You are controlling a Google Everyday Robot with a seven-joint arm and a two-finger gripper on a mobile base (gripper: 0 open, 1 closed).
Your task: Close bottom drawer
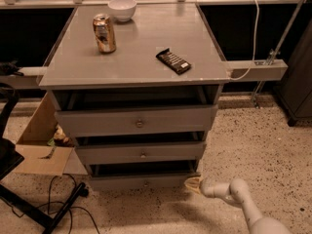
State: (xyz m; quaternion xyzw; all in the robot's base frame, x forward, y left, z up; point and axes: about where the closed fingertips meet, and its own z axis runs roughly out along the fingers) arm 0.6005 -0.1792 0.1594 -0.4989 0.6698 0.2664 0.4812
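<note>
**Gripper low at the bottom drawer**

A cardboard box (36, 152) lies open on the floor at left (contents unclear). The bottom drawer (141, 182) stands slightly pulled out, its inside dark to me. My gripper (194, 184) sits at the front's right end, placed, I judge, to push it home. Whether the gripper is spread or pressed together, I cannot tell.

My gripper (193, 184) at the right end of the bottom drawer (141, 182) front, below the table (146, 48) top's front right corner, my arm (246, 206) cut off by the lower edge, drawer inside lost in shadow, cardboard box (41, 147) half hidden behind the table's left edge
</note>
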